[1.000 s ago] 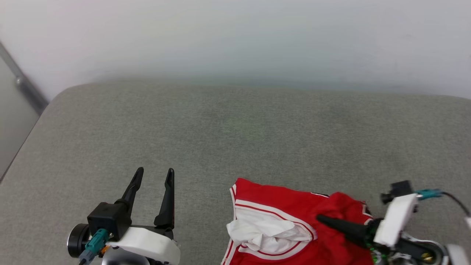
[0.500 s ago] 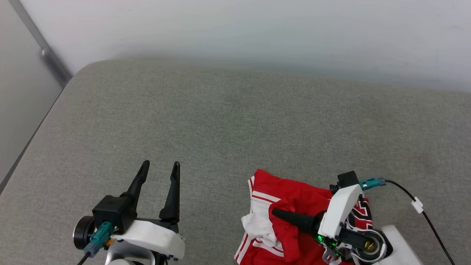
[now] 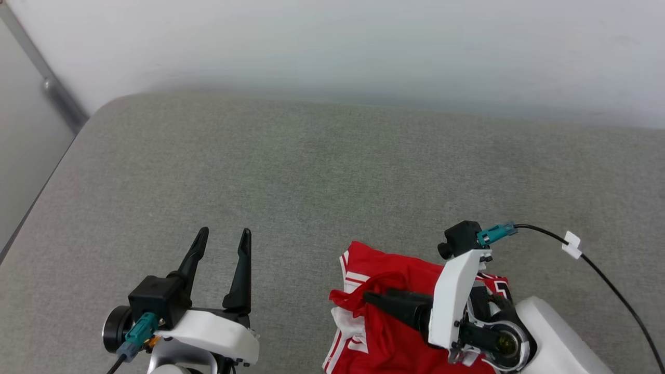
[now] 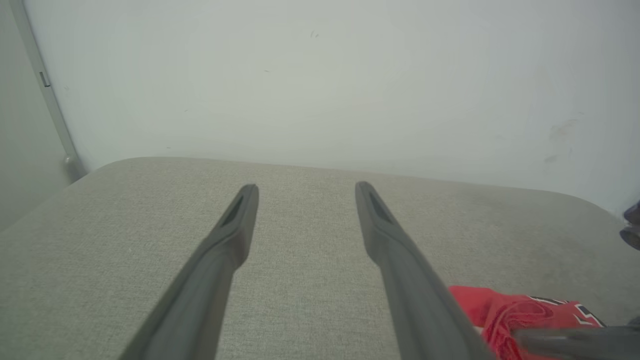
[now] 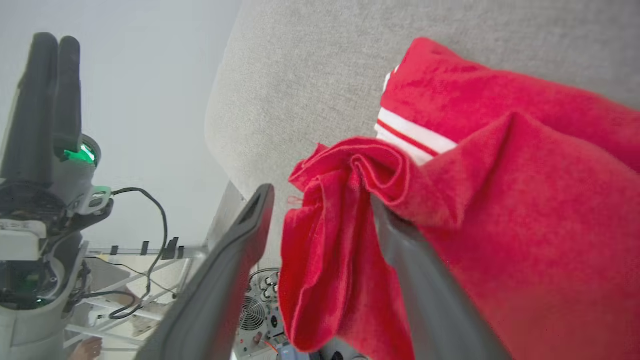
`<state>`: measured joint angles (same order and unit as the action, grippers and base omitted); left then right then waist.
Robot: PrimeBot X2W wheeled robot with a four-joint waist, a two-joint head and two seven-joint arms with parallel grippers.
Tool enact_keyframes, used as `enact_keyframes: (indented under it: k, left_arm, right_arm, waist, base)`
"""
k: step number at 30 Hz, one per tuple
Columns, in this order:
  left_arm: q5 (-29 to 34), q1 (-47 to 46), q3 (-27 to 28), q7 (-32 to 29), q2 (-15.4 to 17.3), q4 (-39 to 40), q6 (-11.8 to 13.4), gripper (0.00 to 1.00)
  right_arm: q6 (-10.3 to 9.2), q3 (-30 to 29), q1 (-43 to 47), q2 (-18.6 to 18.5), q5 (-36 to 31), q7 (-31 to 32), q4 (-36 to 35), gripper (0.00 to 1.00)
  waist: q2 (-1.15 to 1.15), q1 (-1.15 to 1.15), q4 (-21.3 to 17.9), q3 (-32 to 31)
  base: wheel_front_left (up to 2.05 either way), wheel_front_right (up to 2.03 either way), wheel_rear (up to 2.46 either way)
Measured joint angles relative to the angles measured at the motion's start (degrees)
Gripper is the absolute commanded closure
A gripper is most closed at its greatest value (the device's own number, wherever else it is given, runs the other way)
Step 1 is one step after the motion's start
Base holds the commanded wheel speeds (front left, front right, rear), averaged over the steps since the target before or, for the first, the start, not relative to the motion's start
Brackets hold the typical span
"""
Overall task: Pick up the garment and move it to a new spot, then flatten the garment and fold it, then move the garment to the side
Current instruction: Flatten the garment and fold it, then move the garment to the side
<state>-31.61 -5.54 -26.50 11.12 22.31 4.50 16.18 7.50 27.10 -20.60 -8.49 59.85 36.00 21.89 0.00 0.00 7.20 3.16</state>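
Grey fabric covers the cushion (image 3: 332,171) in the head view, and the garment (image 3: 410,270) lies crumpled at its near edge, right of centre. The right hand (image 3: 376,297) reaches over it, pointing left. The left hand (image 3: 224,234) hovers well apart, fingers spread.

In the left wrist view the left hand (image 4: 306,187) is parted over bare cushion (image 4: 300,280), with the garment (image 4: 480,300) at lower right.

In the right wrist view the right hand (image 5: 322,197) stands apart, a red fold of the garment (image 5: 500,225) hanging between its fingers and draped over one.

Garment (image 3: 387,337) cut off at head view's bottom edge, lettering (image 3: 501,288) mostly hidden behind right arm (image 3: 545,332), unreadable
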Motion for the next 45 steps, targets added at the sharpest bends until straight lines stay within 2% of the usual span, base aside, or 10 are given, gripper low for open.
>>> enact_keyframes:
  k: [5, 8, 12, 16, 22, 26, 37, 45]
  left_arm:
    - [-0.4, 0.8, 0.1, 0.1, 0.0, -0.2, 0.5, 0.00]
    - [-0.5, 1.5, 0.5, 0.1, 0.2, -0.2, 0.7, 0.00]
    - [-0.6, 2.1, 0.7, 0.1, 0.5, -0.2, 1.5, 0.00]
    - [-0.9, 3.3, 0.9, 0.2, 0.6, -0.4, 2.0, 0.00]
    - [-1.4, 4.3, 1.7, 0.8, 0.8, -0.8, 2.5, 0.00]
    - [-1.5, 5.2, 2.2, 1.3, 1.0, -1.5, 2.5, 0.00]
    - [-1.5, 6.3, 2.8, 2.2, 1.2, -2.8, 3.0, 0.00]
    - [-1.5, 6.7, 3.0, 2.4, 1.1, -3.2, 3.2, 0.00]
  right_arm:
    - [0.00, 4.3, 0.0, -5.9, -9.6, -6.2, -6.4, 0.00]
    - [0.00, 3.4, 0.2, -9.5, -17.5, -11.0, -8.4, 0.00]
    - [0.00, -2.3, 2.8, -11.6, -26.1, -15.7, -10.1, 0.00]
    - [0.00, -11.7, 7.4, -11.7, -33.2, -20.1, -12.2, 0.00]
    - [0.00, -25.2, 14.1, -8.6, -40.7, -28.4, -17.9, 0.00]
    - [0.00, -29.9, 17.7, -4.7, -42.7, -31.8, -22.3, 0.00]
    - [0.00, -30.5, 25.2, 1.0, -44.6, -33.8, -29.9, 0.00]
    - [0.00, -30.2, 26.3, 2.1, -45.0, -33.0, -31.8, 0.00]
  waist:
    - [0.00, 0.00, -1.3, -1.0]
    - [0.00, 0.00, -2.3, -1.6]
    - [0.00, 0.00, -3.8, -2.4]
    - [0.00, 0.00, -5.2, -3.1]
    - [0.00, 0.00, -7.1, -3.8]
    - [0.00, 0.00, -7.8, -4.3]
    - [0.00, 0.00, -8.1, -5.2]
    - [0.00, 0.00, -8.2, -5.4]
  base:
    - [0.00, 0.00, 0.00]
    - [0.00, 0.00, 0.00]
    - [0.00, 0.00, 0.00]
    - [0.00, 0.00, 0.00]
    - [0.00, 0.00, 0.00]
    - [0.00, 0.00, 0.00]
    - [0.00, 0.00, 0.00]
    - [0.00, 0.00, 0.00]
